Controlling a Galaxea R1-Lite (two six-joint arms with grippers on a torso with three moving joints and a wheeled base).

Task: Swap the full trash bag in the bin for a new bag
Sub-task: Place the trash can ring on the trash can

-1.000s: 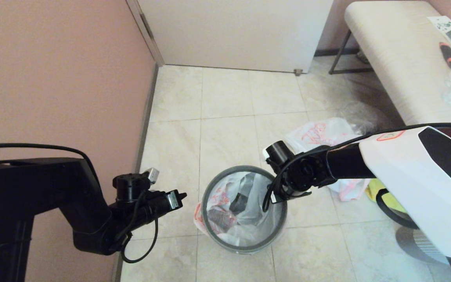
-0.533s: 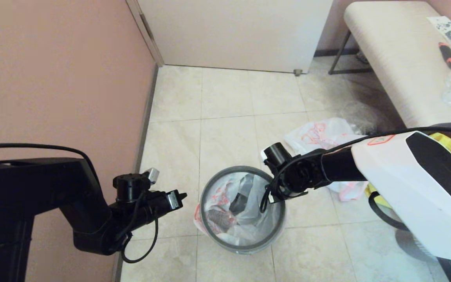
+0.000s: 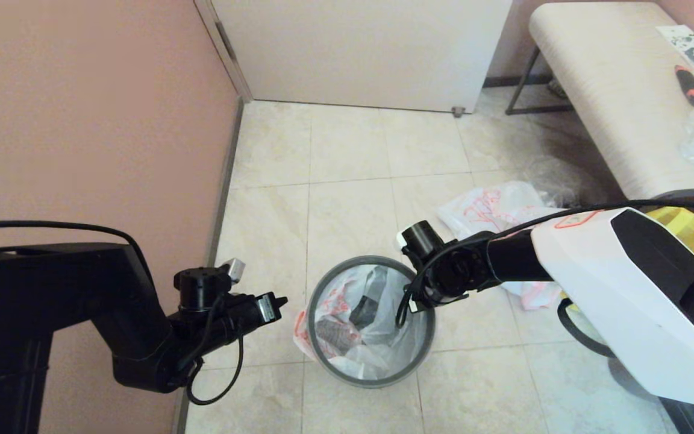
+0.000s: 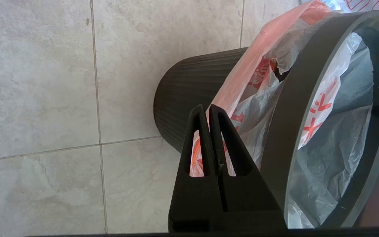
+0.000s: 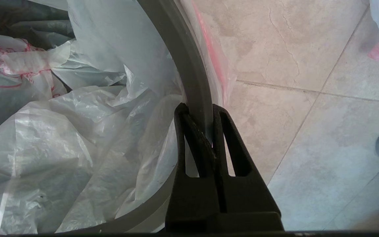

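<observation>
The right gripper (image 5: 198, 110) is clamped tight on the bin's grey hoop (image 5: 189, 72); the left gripper (image 4: 206, 110), fingers together and empty, hovers beside the bin (image 3: 329, 355), bare floor tiles (image 3: 347, 144) beyond.

No readable text from my feed. Red-orange print and characters on bag lining bin (image 3: 371, 319), too crumpled to make out. Same kind of print on second bag on floor (image 3: 491, 208), unreadable. Red-outlined sticker on my right arm's white shell (image 3: 570, 219), wording too small. Black-and-white printed sheet on bench (image 3: 690, 45), illegible.
</observation>
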